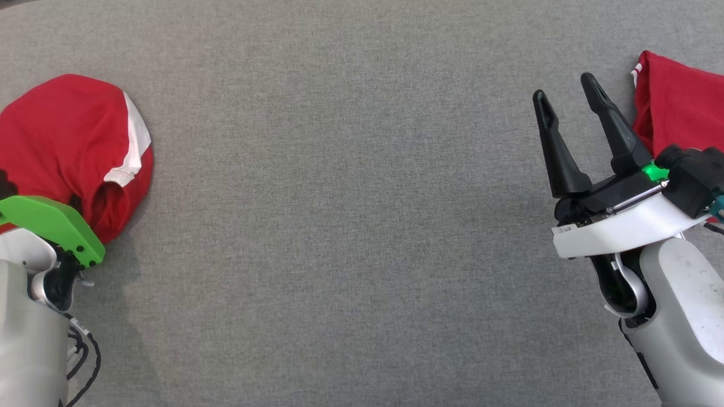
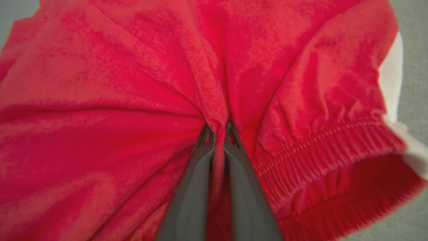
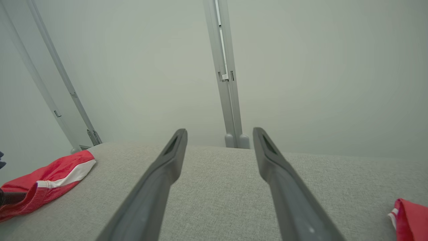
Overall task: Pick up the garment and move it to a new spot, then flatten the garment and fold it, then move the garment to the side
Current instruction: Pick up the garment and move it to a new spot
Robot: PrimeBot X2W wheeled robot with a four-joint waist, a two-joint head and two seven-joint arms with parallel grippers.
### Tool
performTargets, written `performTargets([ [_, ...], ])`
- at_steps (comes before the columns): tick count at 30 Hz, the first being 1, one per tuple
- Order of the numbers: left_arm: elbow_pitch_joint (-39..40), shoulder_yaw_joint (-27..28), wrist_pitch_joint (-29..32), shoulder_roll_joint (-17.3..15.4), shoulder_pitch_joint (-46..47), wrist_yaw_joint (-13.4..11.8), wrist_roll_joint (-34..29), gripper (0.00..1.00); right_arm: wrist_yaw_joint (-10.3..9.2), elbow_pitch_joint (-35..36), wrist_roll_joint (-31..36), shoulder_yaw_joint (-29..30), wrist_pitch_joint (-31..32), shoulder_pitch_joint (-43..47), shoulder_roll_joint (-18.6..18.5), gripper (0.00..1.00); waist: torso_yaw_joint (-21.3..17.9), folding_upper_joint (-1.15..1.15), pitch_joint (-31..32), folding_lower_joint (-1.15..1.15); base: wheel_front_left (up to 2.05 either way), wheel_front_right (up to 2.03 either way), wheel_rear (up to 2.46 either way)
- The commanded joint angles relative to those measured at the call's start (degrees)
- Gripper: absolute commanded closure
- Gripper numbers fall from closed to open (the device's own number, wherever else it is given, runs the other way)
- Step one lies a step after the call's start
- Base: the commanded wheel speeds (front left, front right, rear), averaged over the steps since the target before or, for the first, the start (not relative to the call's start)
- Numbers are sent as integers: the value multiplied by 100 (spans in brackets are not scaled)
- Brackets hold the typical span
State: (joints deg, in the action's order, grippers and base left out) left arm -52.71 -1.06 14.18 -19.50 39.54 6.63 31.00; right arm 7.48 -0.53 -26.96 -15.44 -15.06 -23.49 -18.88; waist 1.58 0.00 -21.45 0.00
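Seen from its wrist, the left gripper [image 2: 219, 125] pinches the red, white-striped cloth garment [image 2: 100, 100]. The right gripper [image 1: 564, 85] stands spread.

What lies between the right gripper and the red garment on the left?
Nothing: the head view shows bare grey fabric surface between right gripper and red garment.

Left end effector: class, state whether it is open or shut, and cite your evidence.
Shut on the garment. The left end effector's fingers nearly meet, pinching a ridge of red cloth between them.
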Motion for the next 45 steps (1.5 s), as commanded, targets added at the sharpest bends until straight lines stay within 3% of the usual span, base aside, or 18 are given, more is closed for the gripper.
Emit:
performTargets([
  [1,-61,-94,-62,33,-52,56,-92,100,3,-29,50,-9,-12,89,12,0,33,0,164,0,0,0,0],
  [10,543,-538,-472,-268,132,86,-293,100,3,-170,5,-32,-13,322,189,0,-46,0,815,0,0,0,0],
  [17,1707,-858,-317,-398,-144,92,-90,100,3,-205,10,69,-13,550,322,0,-305,0,1204,0,0,0,0],
  [24,3204,-982,-26,-330,-557,84,144,100,3,-177,19,92,-13,689,380,0,-653,0,1425,0,0,0,0],
  [34,5011,-1548,228,30,-1405,-187,-17,100,3,-161,-29,121,-13,761,462,0,-1234,0,1481,0,0,0,0],
  [39,4972,-1988,22,278,-1766,-228,-254,100,3,-143,-57,117,-13,739,452,0,-1417,0,1429,0,0,0,0],
  [45,4082,-2536,-406,642,-2050,-168,-515,100,3,-171,-51,106,-13,713,451,0,-1512,0,1373,0,0,0,0],
])
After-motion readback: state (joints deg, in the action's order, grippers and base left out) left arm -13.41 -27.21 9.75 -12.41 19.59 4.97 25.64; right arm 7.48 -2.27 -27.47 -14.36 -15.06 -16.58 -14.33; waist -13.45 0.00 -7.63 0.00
